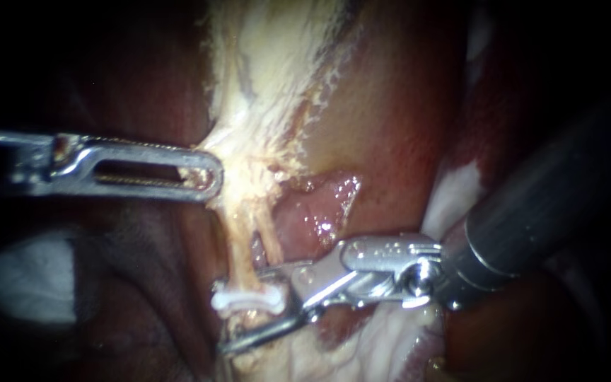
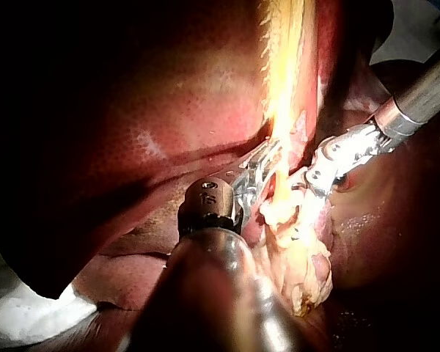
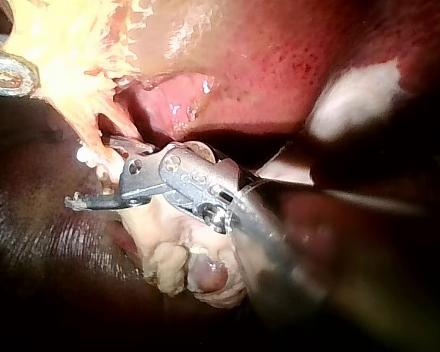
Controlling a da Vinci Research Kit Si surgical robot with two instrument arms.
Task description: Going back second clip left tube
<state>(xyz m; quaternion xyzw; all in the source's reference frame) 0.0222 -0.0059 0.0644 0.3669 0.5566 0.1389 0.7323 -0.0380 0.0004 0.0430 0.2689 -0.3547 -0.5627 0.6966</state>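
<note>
Nearest the lens: the thick dark shaft of the right instrument [image 1: 249, 315], entering from the right edge of the endoscope view and covering much of the right side at mid-height. At its end, metal jaws standing open with a clear gap between them. Upper jaw reaching to the left tube [image 1: 240, 247], lower jaw slanting down past the tube's left edge. No grip on anything.

Between these open jaws, the white clip [image 1: 247, 301], lying crosswise on the left tube near its lower end, both ends sticking out a little beyond the tube's edges. Right end of the clip very close to the root of the jaws; cannot tell if touching. Just beside the left tube, on its right, a thinner pale strand [image 1: 271, 240], with a narrow dark slit between the two.

Higher up, both strands merging into a broad band of pale fatty tissue [image 1: 270, 85]. At the left edge of this band, the left instrument [image 1: 206, 175], coming in level from the left, its slotted jaws closed on the band's margin and holding it. A stretch of bare tube between this grip and the clip.

To the right of the strands, a wet pink hollow [image 1: 319, 212], then the red-brown liver [image 1: 390, 106]. To the left of the clip, dark open liver surface, then white gauze [image 1: 30, 279] near the left edge. More gauze just behind the right shaft.

In the right wrist view, lumpy pale tissue under the open jaws.
</note>
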